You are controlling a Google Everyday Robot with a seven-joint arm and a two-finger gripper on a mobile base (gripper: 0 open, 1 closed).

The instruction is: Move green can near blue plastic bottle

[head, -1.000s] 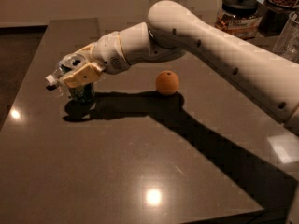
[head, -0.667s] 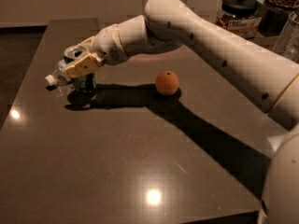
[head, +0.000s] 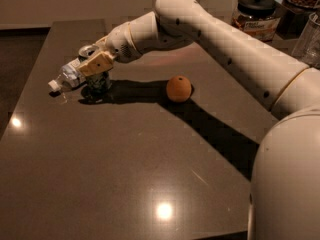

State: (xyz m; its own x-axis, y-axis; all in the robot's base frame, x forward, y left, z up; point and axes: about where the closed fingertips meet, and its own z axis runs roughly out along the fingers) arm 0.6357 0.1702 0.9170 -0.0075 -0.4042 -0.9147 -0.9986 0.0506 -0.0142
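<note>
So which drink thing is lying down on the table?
The blue plastic bottle, lying flat with its white cap pointing left. The green can beside it, under the gripper, and the black-lidded jar at the back stand up.

Dark table (head: 125, 184) with bottle (head: 67, 77), green can (head: 99, 83) at the tool (head: 95, 66), orange (head: 178, 88).

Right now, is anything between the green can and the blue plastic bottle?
Nothing visible is. The green can stands at the gripper, right beside the blue plastic bottle, which lies on its side. The orange fruit sits on the can's other side, away from the bottle.
</note>
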